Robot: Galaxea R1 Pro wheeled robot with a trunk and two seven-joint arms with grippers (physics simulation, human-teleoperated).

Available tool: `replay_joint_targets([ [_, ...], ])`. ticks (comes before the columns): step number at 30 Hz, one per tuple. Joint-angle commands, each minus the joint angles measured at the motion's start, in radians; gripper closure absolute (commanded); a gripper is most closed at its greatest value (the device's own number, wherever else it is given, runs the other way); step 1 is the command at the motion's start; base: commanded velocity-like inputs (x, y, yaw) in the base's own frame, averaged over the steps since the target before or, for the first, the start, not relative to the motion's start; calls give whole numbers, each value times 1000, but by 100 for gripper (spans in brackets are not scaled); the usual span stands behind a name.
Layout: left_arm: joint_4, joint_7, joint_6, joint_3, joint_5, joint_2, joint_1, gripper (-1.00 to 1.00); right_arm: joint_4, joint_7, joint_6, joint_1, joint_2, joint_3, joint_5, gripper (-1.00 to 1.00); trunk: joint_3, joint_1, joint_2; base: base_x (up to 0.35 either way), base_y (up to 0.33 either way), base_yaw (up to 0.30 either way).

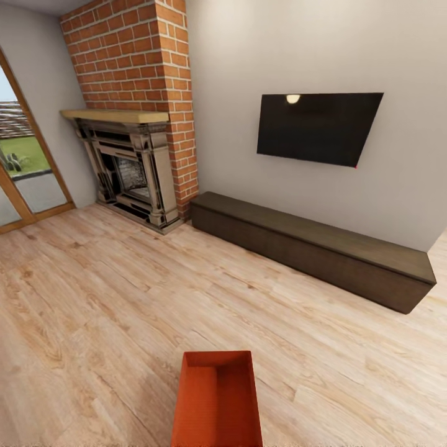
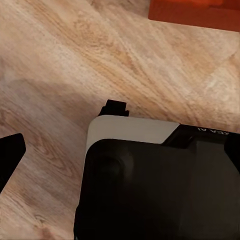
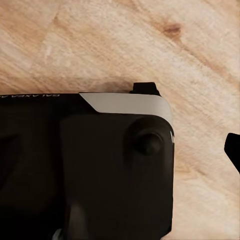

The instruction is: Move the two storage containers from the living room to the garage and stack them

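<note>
One storage container (image 1: 216,397) — beyond left jaws

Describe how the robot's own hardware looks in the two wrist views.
In both wrist views a glossy black housing with a light grey-white curved panel sits over the wood floor. Small white lettering runs along its edge, too cropped to read. Black finger tips poke out beyond it. No cables show.

Wide bare light wood plank floor (image 1: 124,298) across the middle and left, open for passing. Near centre, blocked by one red-orange storage container (image 1: 217,400) standing on the planks. Far left, closed off by the brick fireplace (image 1: 133,167); far right, by a long dark low cabinet (image 1: 310,248) along the wall, under a wall-mounted screen (image 1: 316,127).
</note>
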Motion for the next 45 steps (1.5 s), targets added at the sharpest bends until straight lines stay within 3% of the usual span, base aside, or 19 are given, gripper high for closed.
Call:
replay_joint_targets([
  [1, 0, 3, 3, -3, 8, 0, -1, -100, 3, -1, -4, -1, 1, 8, -9, -100, -3, 0, -1, 0, 0, 0],
  [45, -1, 3, 2, -3, 5, 1, -1, -100, 3, 1, -4, -1, 2, 9, -7, -100, -74, 0, -1, 0, 0, 0],
])
